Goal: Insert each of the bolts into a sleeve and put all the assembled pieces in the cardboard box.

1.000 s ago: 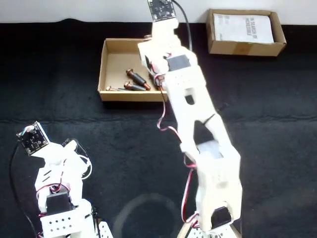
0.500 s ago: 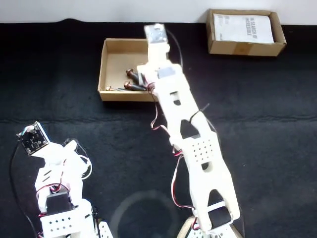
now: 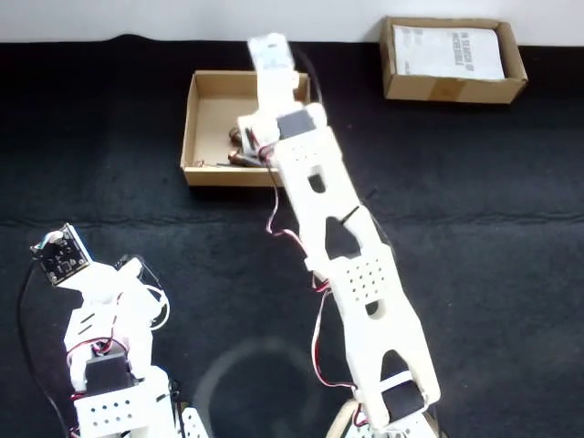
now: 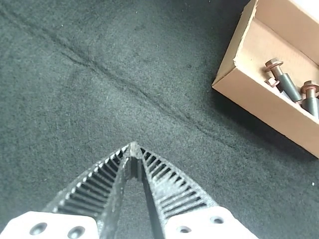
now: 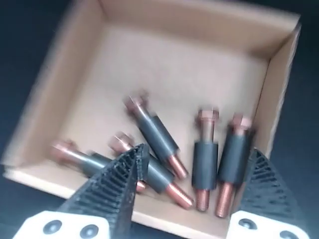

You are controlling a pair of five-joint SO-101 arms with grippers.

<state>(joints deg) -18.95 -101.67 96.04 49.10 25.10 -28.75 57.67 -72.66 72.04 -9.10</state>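
The cardboard box (image 5: 164, 59) holds several copper bolts, each sitting in a dark sleeve, such as one (image 5: 154, 134) lying slantwise and two (image 5: 205, 154) side by side near a wall. My right gripper (image 5: 192, 172) hangs open just above these pieces with nothing between its fingers. In the high view the right arm (image 3: 310, 182) stretches over the box (image 3: 196, 119), hiding most of the assembled bolts (image 3: 239, 157). My left gripper (image 4: 132, 149) is shut and empty over bare black cloth, well short of the box corner (image 4: 249, 89), where two bolts (image 4: 284, 82) show.
A second cardboard box (image 3: 452, 87) with a printed sheet inside stands at the back right. The left arm (image 3: 100, 310) is folded at the front left. Black cloth (image 3: 474, 237) covers the table, with open room in the middle and right.
The right arm has lowered its gripper over the box and is opening it. The left arm has kept still.
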